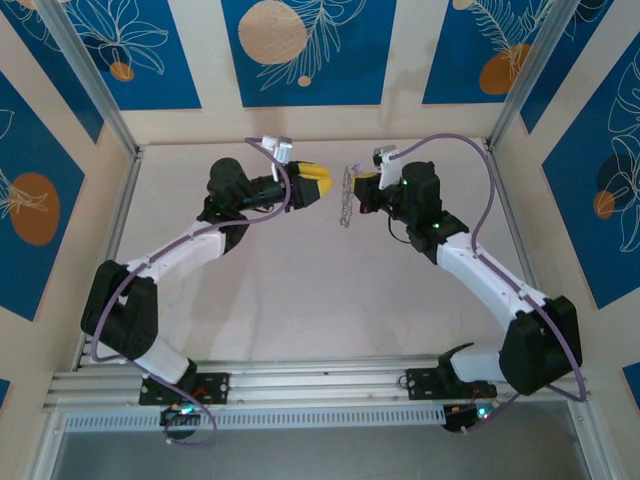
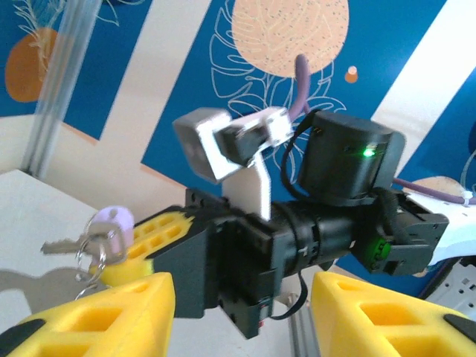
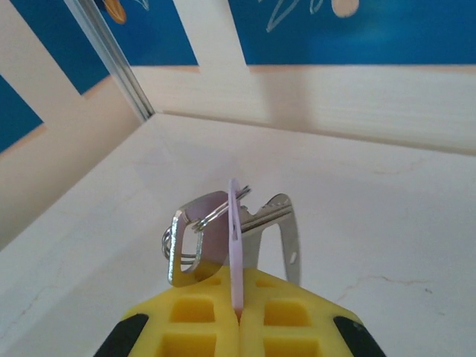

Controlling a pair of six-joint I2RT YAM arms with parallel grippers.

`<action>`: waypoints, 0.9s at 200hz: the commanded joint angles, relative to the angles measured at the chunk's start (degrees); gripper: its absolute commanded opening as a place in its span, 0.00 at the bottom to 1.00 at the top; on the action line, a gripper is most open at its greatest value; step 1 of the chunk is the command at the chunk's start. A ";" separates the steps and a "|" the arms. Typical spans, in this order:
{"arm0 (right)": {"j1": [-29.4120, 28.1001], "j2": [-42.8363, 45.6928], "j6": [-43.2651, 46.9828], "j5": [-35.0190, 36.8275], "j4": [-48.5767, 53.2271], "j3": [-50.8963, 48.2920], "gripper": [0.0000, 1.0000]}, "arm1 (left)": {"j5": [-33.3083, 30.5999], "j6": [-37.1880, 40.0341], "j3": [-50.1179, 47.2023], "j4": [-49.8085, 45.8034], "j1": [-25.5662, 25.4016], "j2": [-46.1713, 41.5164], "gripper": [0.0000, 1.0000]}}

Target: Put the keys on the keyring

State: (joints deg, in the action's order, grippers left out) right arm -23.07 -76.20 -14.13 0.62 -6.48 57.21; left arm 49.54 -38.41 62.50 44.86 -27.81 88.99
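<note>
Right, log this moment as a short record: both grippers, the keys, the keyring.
right gripper: shut on the lilac key, pinched edge-on
left gripper: open, empty, pointed at the right gripper
keyring: silvery loop hanging beside the lilac key
silvery keys: bunched on small rings by the keyring
table: the bunch is held above it, between both grippers

Pale pinkish table (image 1: 300,310), centre of frame, matte, faint cracks. Beige walls (image 1: 210,60) around, blue panels (image 1: 350,50) with white leaf outlines, orange discs. Silver metal posts (image 1: 90,75) in upper corners. Metal rail (image 1: 320,380) along bottom edge.
</note>
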 commanded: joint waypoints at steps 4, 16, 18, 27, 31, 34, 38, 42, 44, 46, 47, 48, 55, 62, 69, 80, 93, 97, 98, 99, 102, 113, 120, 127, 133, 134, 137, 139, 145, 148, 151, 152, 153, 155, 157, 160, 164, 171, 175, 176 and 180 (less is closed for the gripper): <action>0.91 -4.33 -1.11 -0.56 -4.01 0.79 0.00 | -2.60 2.73 -1.98 -1.38 1.16 -2.97 0.54; 1.23 -7.07 -1.40 -0.88 -4.53 2.16 0.00 | -3.04 3.08 -2.70 -1.78 1.57 -3.58 0.55; 1.26 -7.61 -1.42 -0.99 -4.62 2.43 0.00 | -3.11 3.08 -2.79 -1.86 1.61 -3.68 0.55; 1.42 -9.64 -1.72 -1.53 -4.99 3.68 0.00 | -3.35 3.29 -3.33 -2.18 1.86 -4.09 0.56; 1.50 -10.58 -1.94 -1.73 -5.10 4.25 0.00 | -3.35 3.41 -3.51 -2.37 2.03 -4.29 0.56; 1.53 -11.24 -2.06 -1.83 -5.18 4.70 0.00 | -3.47 3.47 -3.59 -2.52 2.10 -4.42 0.56; 1.54 -12.24 -2.28 -2.02 -5.34 5.31 0.00 | -3.55 3.64 -3.77 -2.67 2.24 -4.63 0.56; 1.49 -13.13 -2.42 -2.16 -5.38 5.88 0.00 | -3.61 3.81 -4.01 -2.95 2.36 -4.85 0.56; 1.53 -13.56 -2.51 -2.24 -5.38 6.09 0.00 | -3.65 3.86 -4.04 -3.05 2.40 -4.94 0.56; 1.53 -14.02 -2.64 -2.32 -5.43 6.47 0.00 | -3.66 3.96 -4.05 -3.21 2.45 -5.00 0.57; 1.54 -14.17 -2.69 -2.35 -5.45 6.62 0.00 | -3.66 4.00 -4.14 -3.29 2.48 -5.07 0.57; 1.54 -14.38 -2.72 -2.37 -5.46 6.74 0.00 | -3.66 4.07 -4.14 -3.33 2.49 -5.11 0.57; 1.54 -15.87 -3.01 -2.63 -5.64 7.61 0.00 | -3.74 4.44 -4.27 -4.03 2.66 -5.46 0.57; 1.54 -17.16 -3.33 -2.75 -5.73 8.44 0.00 | -3.79 4.90 -4.46 -4.68 2.76 -5.78 0.58; 1.56 -18.33 -3.62 -2.68 -5.87 9.10 0.00 | -3.88 5.35 -4.48 -5.40 2.88 -6.05 0.58; 1.65 -19.76 -3.98 -2.59 -6.02 9.62 0.00 | -3.91 5.96 -4.58 -6.37 2.98 -6.53 0.58; 1.96 -20.81 -4.46 -2.30 -6.22 9.38 0.00 | -4.01 6.59 -4.68 -7.46 3.01 -7.06 0.58; 2.12 -20.91 -4.57 -2.22 -6.40 9.10 0.00 | -4.01 6.88 -4.75 -7.76 3.07 -7.20 0.58; 2.14 -21.00 -4.62 -2.21 -6.47 8.99 0.00 | -4.01 6.91 -4.75 -7.86 3.05 -7.23 0.58; 2.19 -21.05 -4.69 -2.21 -6.45 8.89 0.00 | -4.01 6.93 -4.80 -7.90 3.08 -7.24 0.58; 2.28 -21.04 -4.78 -2.13 -6.58 8.62 0.00 | -4.03 7.03 -4.76 -8.10 3.08 -7.44 0.59; 2.78 -20.82 -5.39 -2.00 -7.07 7.01 0.00 | -4.17 7.46 -4.84 -8.84 3.03 -7.65 0.58; 3.02 -20.54 -5.82 -2.11 -7.50 5.73 0.00 | -4.17 7.65 -4.87 -9.28 3.01 -7.82 0.59; 3.26 -20.13 -6.27 -2.12 -7.82 4.49 0.00 | -4.27 7.82 -4.83 -9.50 3.04 -7.87 0.59; 3.45 -19.69 -6.62 -2.17 -8.15 3.28 0.00 | -4.28 7.85 -4.85 -9.57 3.03 -7.87 0.59; 3.50 -19.60 -6.66 -2.19 -8.17 3.14 0.00 | -4.28 7.84 -4.85 -9.59 3.03 -7.87 0.59; 3.62 -19.33 -6.74 -2.16 -8.20 2.50 0.00 | -4.28 7.75 -4.84 -9.58 3.03 -7.87 0.59; 3.60 -19.11 -6.93 -2.24 -8.37 2.12 0.00 | -4.28 7.83 -4.82 -9.65 3.03 -7.87 0.59; 3.70 -18.55 -7.22 -2.37 -8.61 0.98 0.00 | -4.26 7.70 -4.84 -9.70 3.05 -7.82 0.59; 3.81 -18.20 -7.37 -2.46 -8.67 0.36 0.00 | -4.27 7.70 -4.81 -9.65 3.03 -7.79 0.59; 3.80 -17.88 -7.53 -2.53 -8.78 -0.24 0.00 | -4.27 7.66 -4.85 -9.74 3.07 -7.74 0.59; 3.77 -17.77 -7.55 -2.54 -8.80 -0.42 0.00 | -4.27 7.65 -4.85 -9.72 3.05 -7.71 0.59; 3.75 -17.67 -7.57 -2.55 -8.81 -0.56 0.00 | -4.28 7.65 -4.85 -9.76 3.04 -7.75 0.59; 3.80 -17.45 -7.69 -2.56 -8.85 -0.90 0.00 | -4.28 7.65 -4.80 -9.72 3.03 -7.77 0.59; 3.82 -17.30 -7.74 -2.56 -8.89 -1.23 0.00 | -4.28 7.59 -4.83 -9.71 2.98 -7.78 0.59; 3.79 -16.98 -7.92 -2.63 -8.92 -1.75 0.00 | -4.28 7.60 -4.80 -9.86 3.02 -7.67 0.59; 3.88 -16.61 -8.05 -2.73 -9.03 -2.39 0.00 | -4.28 7.53 -4.84 -9.91 3.04 -7.69 0.59; 3.83 -15.95 -8.32 -3.07 -9.12 -3.29 0.00 | -4.28 7.45 -4.84 -9.96 3.03 -7.67 0.59; 3.77 -15.59 -8.43 -3.24 -9.08 -3.90 0.00 | -4.34 7.46 -4.89 -10.03 3.03 -7.61 0.59; 3.80 -15.53 -8.49 -3.25 -9.12 -4.01 0.00 | -4.35 7.43 -4.95 -10.00 3.03 -7.56 0.59; 3.79 -15.20 -8.64 -3.32 -9.17 -4.62 0.00 | -4.36 7.27 -4.93 -10.05 3.07 -7.60 0.59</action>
State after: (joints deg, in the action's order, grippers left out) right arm -19.16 -94.98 -21.04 -1.23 -13.34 55.33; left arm 45.76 -32.36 58.11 35.03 -25.34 82.43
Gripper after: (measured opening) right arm 0.063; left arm 0.590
